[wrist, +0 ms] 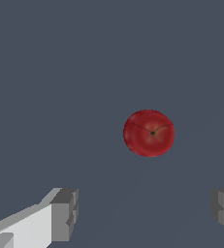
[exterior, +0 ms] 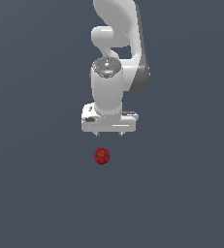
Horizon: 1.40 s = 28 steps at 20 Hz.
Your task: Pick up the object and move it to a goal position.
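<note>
Hand (exterior: 108, 133) spread wide — object (exterior: 102, 156) lies apart, ungrasped.

The arm (exterior: 114, 58) is rendered in glossy white with rounded links and dark grey joint bands. A grey disc caps the wrist. The gripper (exterior: 109, 134) is a white block with grey fingers (wrist: 65, 213).

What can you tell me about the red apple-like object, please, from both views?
The object is a small, glossy, dark red, rounded item like an apple, its dimpled top with a dark centre and faint creases facing the wrist camera. It lies alone on the plain grey floor, ahead of the open gripper; nothing touches it, and neither finger reaches it.
</note>
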Each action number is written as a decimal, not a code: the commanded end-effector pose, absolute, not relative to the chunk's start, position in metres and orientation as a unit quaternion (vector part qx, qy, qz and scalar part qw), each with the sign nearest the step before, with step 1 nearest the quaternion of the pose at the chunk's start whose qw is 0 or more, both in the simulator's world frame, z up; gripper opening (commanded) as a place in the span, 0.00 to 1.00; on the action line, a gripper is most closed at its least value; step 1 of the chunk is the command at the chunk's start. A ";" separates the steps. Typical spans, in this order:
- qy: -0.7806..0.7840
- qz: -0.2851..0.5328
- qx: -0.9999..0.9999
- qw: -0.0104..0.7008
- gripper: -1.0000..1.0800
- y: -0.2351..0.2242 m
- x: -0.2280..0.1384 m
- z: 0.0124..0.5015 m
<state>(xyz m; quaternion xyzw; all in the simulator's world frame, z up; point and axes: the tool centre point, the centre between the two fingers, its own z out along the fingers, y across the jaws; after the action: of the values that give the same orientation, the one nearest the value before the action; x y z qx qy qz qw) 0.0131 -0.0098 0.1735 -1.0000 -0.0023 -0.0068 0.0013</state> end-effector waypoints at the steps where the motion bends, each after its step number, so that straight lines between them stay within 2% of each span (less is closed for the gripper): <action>1: 0.004 -0.006 -1.000 0.001 0.96 -0.013 0.017 0.166; 13: 0.046 -0.001 -0.999 0.000 0.96 -0.041 0.043 0.108; 28: 0.054 0.000 -0.999 0.000 0.96 -0.046 0.046 0.079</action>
<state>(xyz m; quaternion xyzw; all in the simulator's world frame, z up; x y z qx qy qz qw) 0.0467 -0.0455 0.0854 -0.9986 0.0538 -0.0003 0.0000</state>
